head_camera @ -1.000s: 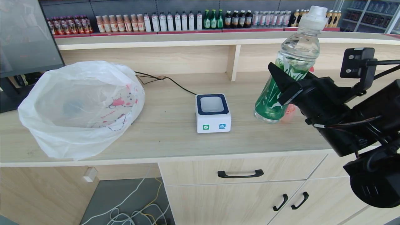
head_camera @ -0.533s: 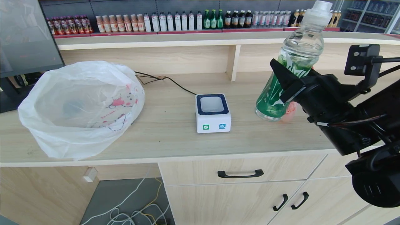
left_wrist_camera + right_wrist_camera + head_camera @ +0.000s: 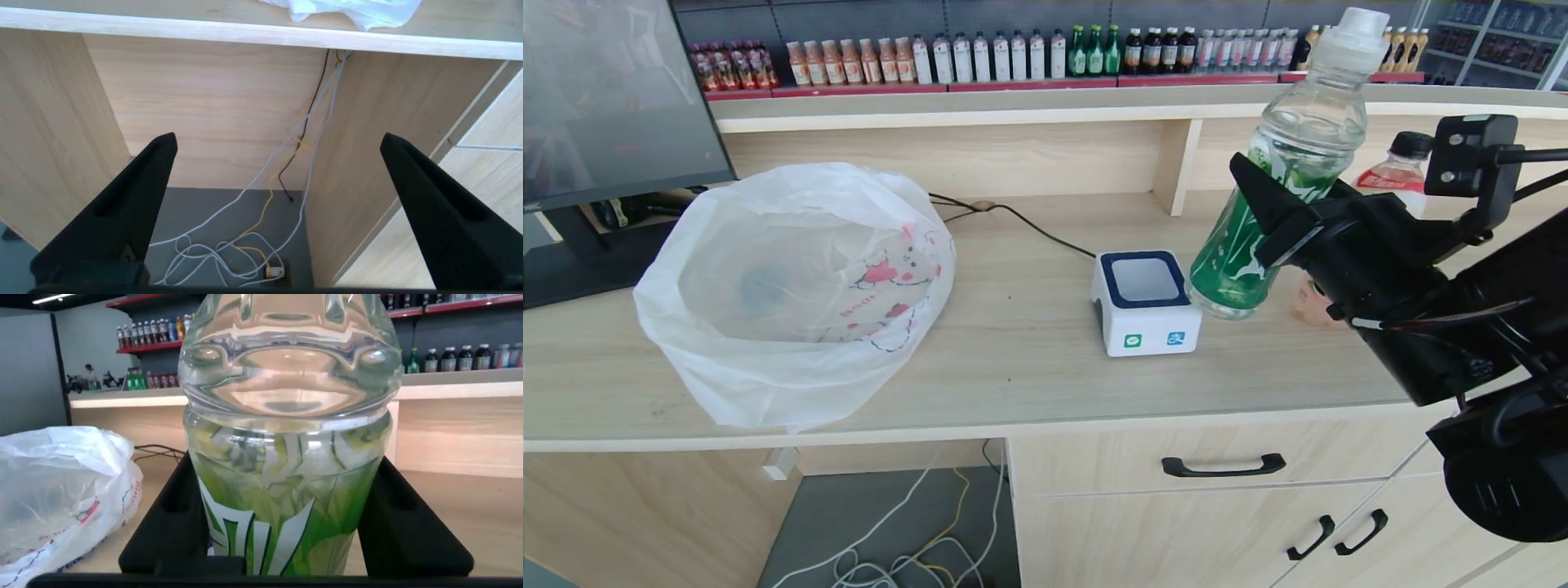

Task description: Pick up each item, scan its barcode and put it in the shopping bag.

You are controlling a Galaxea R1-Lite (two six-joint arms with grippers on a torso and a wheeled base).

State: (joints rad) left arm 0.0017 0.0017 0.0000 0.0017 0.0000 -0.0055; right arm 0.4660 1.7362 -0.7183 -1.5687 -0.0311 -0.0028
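While the right fingers point(image 3: 1270, 220) clamp the bottle point(image 3: 1286, 155), it hangs tilted, base just beside the scanner point(image 3: 1143, 302), likely to bring the barcode over its window | left fingers point(image 3: 122, 212) spread wide below the surface point(image 3: 1029, 359) edge | bag point(image 3: 800, 294) gapes open on the pale wood surface, well apart | drink shelves point(image 3: 1013, 83) line the room behind.

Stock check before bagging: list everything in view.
counter: one, light wood, front
shopping bag: one, translucent white, counter left
scanner: one, white, dark blue top, mid-counter
green-label bottle: one, clear, white cap, held above counter beside scanner
black-capped bottle: one, red label, counter's far right
shelf bottles: many, mixed colours, back shelf
monitor: one, dark, far left
drawer handles: three, black, under counter
right gripper: one, black, shut on green-label bottle
left gripper: one, black, open, below counter level
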